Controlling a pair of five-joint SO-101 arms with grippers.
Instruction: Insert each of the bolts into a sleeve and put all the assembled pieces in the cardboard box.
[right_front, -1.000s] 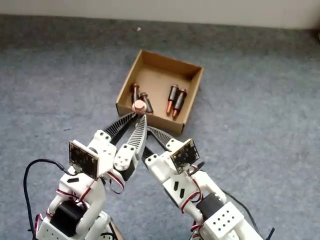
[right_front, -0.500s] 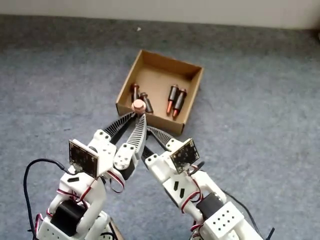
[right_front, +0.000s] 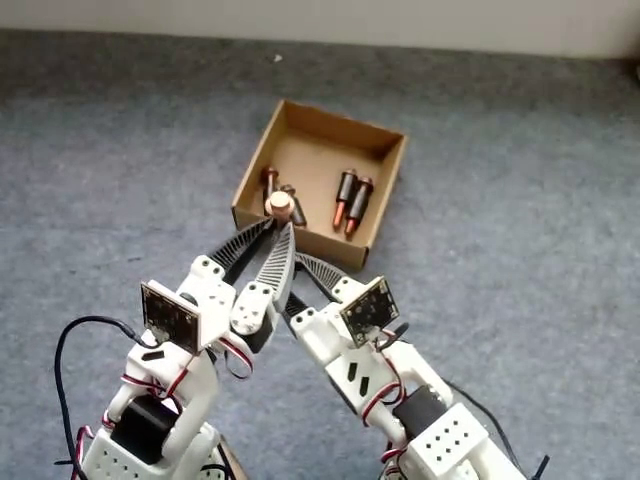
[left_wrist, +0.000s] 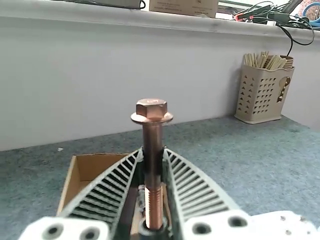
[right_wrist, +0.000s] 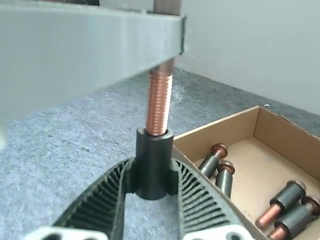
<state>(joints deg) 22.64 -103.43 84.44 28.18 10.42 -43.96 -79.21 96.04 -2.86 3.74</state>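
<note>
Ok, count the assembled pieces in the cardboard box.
4 assembled pieces: two by the left wall of the cardboard box, two right of centre; the held bolt partly covers one.

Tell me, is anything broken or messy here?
Nothing looks wrong. The left gripper holds the bolt upright, its tip in the sleeve the right gripper holds. Four finished pieces lie inside the box.

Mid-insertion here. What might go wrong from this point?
The bolt, clamped by the left gripper, sits only partly in the sleeve that the right gripper holds; any tilt may jam the threads. Both grippers hover at the near wall of the cardboard box, so lowering the piece might bump it.
</note>
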